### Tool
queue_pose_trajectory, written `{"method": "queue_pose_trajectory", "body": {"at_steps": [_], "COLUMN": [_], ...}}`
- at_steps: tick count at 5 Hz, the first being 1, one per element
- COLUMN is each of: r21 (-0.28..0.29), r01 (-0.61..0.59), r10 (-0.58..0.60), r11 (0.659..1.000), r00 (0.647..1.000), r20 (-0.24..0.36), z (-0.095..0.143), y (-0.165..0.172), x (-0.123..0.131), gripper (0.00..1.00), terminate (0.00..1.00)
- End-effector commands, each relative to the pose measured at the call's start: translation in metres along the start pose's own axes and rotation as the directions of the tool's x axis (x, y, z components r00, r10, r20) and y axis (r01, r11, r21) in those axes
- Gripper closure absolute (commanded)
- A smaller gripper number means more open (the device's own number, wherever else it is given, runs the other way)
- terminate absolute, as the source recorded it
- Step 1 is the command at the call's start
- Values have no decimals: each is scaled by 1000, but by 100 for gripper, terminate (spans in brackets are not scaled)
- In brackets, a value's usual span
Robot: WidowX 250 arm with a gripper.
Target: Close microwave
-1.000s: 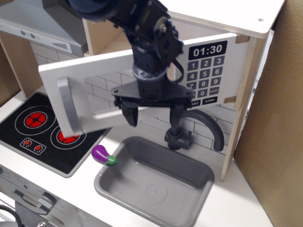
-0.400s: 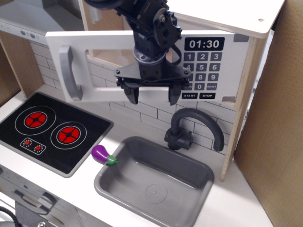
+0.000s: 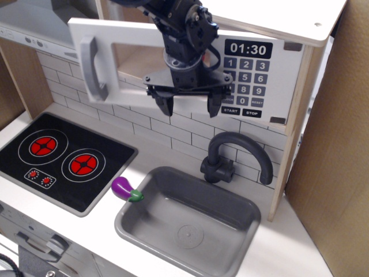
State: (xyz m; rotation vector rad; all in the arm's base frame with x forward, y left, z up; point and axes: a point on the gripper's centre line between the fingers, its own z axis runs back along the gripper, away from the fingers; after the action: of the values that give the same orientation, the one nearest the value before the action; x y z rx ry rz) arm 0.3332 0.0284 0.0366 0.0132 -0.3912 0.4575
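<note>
The white toy microwave sits at the upper middle, with a black clock display reading 01:30 and a dark keypad. Its door with clear window and grey vertical bar handle is nearly swung shut, still slightly ajar on the handle side. My black gripper is open and empty, fingers pointing down, pressed against or just in front of the door's right part beside the keypad. The arm hides part of the window.
A grey range hood is at upper left. A black two-burner stovetop lies at left. A purple eggplant lies beside the grey sink. A dark faucet stands behind the sink. A brown cardboard wall is at right.
The door has swung from wide open toward the microwave body, now nearly shut. My gripper moved back with it, staying open.
</note>
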Motion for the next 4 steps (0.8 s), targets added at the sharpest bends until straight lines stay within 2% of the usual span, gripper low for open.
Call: {"method": "queue_pose_trajectory", "body": {"at_steps": [1,4], "r21": [-26,-37], "r01": [-21,-47], "r10": [22,49], "r11": [999,998], "r00": [999,998], "r20": [32,47], "z": [7,6], "y": [-3,-4], "x": [28,38], "gripper": [0,0], "terminate": [0,0]}}
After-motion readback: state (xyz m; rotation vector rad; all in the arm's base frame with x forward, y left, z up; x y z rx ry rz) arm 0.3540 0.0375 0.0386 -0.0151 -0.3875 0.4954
